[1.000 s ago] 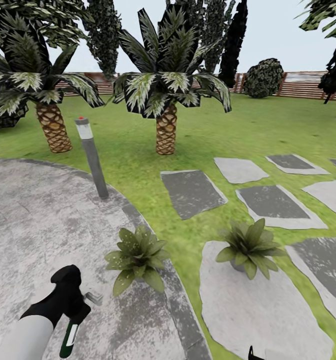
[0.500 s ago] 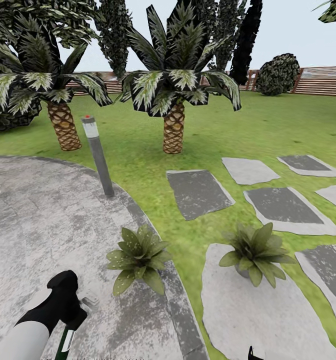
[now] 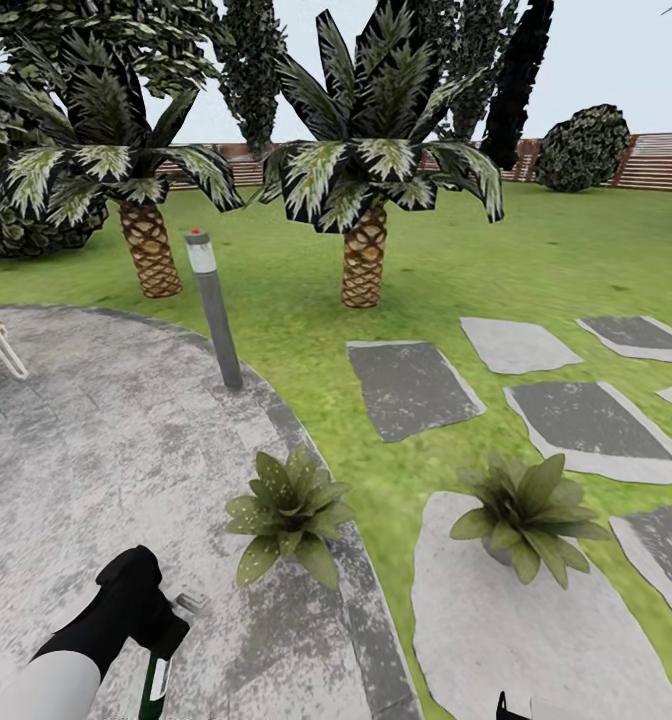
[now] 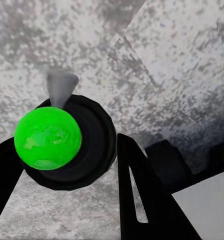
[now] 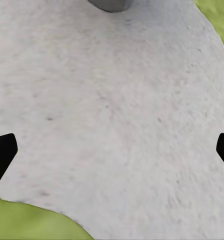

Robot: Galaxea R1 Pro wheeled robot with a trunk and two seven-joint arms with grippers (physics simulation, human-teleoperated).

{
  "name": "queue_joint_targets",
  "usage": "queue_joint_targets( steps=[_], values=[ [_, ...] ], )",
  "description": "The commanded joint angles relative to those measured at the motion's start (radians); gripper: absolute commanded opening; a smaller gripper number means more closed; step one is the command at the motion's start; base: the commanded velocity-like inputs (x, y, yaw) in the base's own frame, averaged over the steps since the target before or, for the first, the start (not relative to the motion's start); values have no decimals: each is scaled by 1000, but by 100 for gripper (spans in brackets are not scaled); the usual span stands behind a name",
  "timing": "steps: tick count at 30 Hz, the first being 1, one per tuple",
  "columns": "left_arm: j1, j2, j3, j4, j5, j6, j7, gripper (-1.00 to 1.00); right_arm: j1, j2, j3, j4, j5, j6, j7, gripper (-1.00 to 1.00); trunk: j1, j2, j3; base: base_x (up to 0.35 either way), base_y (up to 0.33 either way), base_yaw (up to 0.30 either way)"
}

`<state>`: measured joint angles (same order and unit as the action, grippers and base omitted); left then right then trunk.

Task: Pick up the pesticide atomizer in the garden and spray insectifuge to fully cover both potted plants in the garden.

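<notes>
Dark green pesticide atomizer (image 3: 156, 680) clamped in left gripper (image 3: 151, 640) jaws, hanging upright; nearest potted plant (image 3: 291, 512) just ahead-right. Right gripper (image 5: 112, 150) jaws apart.

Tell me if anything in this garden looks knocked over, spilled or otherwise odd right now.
Nothing stands out. Both potted plants sit upright, one at the patio's edge, one on a stepping stone. The lamp post stands upright. The left gripper holds the pesticide atomizer.
</notes>
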<state>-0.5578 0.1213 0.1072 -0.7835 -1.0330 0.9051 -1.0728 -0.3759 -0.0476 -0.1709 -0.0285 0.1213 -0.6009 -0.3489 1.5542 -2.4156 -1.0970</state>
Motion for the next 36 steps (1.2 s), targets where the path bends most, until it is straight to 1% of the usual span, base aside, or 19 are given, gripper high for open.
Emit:
queue_joint_targets(
  steps=[1,2,3,7,16,26,36],
  values=[
    [-1,0,4,-7,-8,5,-10,-100,0,-1,-7,1,11,-2,-4,100,0,0,-1,0,-223,42],
    [-1,0,5,-16,-8,5,-10,-100,-1,-1,-7,2,11,-2,-3,100,0,0,-1,-14,-239,27],
    [-1,0,6,-53,-7,6,-10,-100,0,-1,-6,2,12,-1,-2,100,0,0,-1,-64,-261,7],
    [-1,-1,4,-73,-7,6,-10,-100,0,-1,-6,2,13,0,-1,100,0,0,-1,-66,-266,2],
    [0,-2,5,-76,-7,6,-7,-100,0,0,-6,2,11,0,0,100,0,0,-1,-4,-273,6],
    [0,-2,4,-77,-6,6,-6,-100,-1,1,-6,2,11,0,-1,100,0,0,-1,0,-308,244],
    [0,-2,6,-77,-7,8,-6,-100,0,-1,-6,2,12,0,1,100,0,0,-1,14,-312,21]
  ],
)
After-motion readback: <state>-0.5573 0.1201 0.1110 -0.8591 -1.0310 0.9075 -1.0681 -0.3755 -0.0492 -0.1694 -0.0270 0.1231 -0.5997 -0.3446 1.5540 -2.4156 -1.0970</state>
